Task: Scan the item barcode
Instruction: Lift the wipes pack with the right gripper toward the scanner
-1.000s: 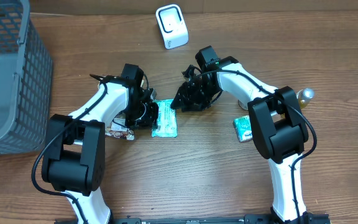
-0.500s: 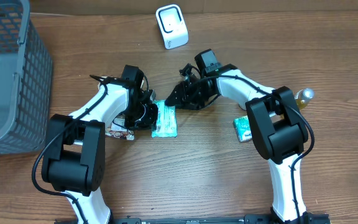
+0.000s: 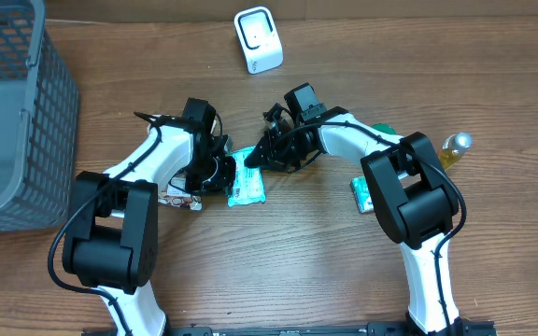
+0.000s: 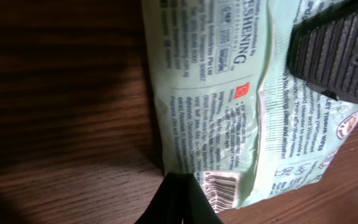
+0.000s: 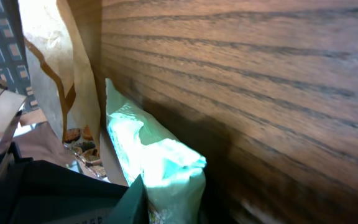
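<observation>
Nearest, a second green packet (image 3: 364, 194) lay aside. The tissue pack (image 3: 247, 179) lay flat on the worktop (image 3: 297, 271) between the arms; it looked soft, light and slippery, so pinching a sealed end seemed best. The left end effector (image 3: 224, 173) was closed at its edge; the right end effector (image 3: 261, 157) was nearly closed, though whether it was still moving could not be told. Farther, the scanner (image 3: 258, 39) stood unblocked

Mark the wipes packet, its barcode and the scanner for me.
wipes packet (image 3: 248, 189): overhead view, on its bare lower half.
barcode (image 4: 220, 186): left wrist view, on the striped block near the packet's lower edge.
scanner (image 3: 258, 39): overhead view, on the middle of its white body.
</observation>
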Robot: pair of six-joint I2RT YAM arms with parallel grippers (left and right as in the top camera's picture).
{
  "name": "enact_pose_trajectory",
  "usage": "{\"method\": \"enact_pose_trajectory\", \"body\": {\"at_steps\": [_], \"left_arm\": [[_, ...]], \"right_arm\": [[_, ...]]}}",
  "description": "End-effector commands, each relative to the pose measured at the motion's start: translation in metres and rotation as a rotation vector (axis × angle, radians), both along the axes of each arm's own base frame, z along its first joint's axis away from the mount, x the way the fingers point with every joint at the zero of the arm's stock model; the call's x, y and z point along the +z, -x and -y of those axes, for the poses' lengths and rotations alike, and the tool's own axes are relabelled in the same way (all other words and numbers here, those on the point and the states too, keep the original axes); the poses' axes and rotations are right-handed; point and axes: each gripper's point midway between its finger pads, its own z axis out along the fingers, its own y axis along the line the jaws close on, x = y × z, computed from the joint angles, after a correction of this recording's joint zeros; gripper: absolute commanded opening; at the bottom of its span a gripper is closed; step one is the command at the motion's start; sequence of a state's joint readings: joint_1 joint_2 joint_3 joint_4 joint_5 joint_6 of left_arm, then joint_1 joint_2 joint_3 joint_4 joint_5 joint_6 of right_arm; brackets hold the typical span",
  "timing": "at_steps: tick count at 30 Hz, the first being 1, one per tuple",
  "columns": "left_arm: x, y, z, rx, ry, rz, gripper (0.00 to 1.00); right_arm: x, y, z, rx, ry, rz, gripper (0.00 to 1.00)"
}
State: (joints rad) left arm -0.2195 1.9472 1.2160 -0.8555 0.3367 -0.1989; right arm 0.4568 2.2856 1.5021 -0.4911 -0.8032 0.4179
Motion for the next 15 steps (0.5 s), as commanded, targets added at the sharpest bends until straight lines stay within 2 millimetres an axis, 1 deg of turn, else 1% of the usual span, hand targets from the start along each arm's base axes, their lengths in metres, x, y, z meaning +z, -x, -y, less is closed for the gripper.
{"method": "enact_pose_trajectory", "body": {"at_steps": [1, 4, 7, 9, 12, 13, 14, 15], "left_arm": [[-0.009, 0.007, -0.005, -0.022, -0.029, -0.014, 0.04], [-0.003, 0.001, -0.006, -0.016, -0.025, 0.002, 0.04], [0.017, -0.014, -0.007, 0.001, -0.008, 0.049, 0.04], [0.044, -0.031, -0.008, 0.016, 0.012, 0.120, 0.04], [0.094, -0.061, -0.014, 0.045, 0.034, 0.256, 0.04], [0.117, -0.074, -0.020, 0.063, 0.031, 0.320, 0.04], [0.132, -0.083, -0.026, 0.079, 0.022, 0.366, 0.04], [0.151, -0.094, -0.036, 0.100, 0.001, 0.425, 0.04]], "right_arm": [[-0.024, 0.010, 0.006, 0.015, 0.069, -0.003, 0.12], [-0.014, 0.004, 0.004, 0.045, 0.050, 0.074, 0.12], [0.003, -0.005, 0.005, 0.064, 0.039, 0.149, 0.07], [0.020, -0.014, 0.008, 0.054, 0.029, 0.196, 0.04], [0.047, -0.028, 0.015, 0.059, 0.027, 0.315, 0.04], [0.056, -0.034, 0.019, 0.065, 0.038, 0.367, 0.04], [0.063, -0.037, 0.021, 0.069, 0.043, 0.400, 0.04], [0.075, -0.043, 0.024, 0.069, 0.047, 0.445, 0.04]]}}
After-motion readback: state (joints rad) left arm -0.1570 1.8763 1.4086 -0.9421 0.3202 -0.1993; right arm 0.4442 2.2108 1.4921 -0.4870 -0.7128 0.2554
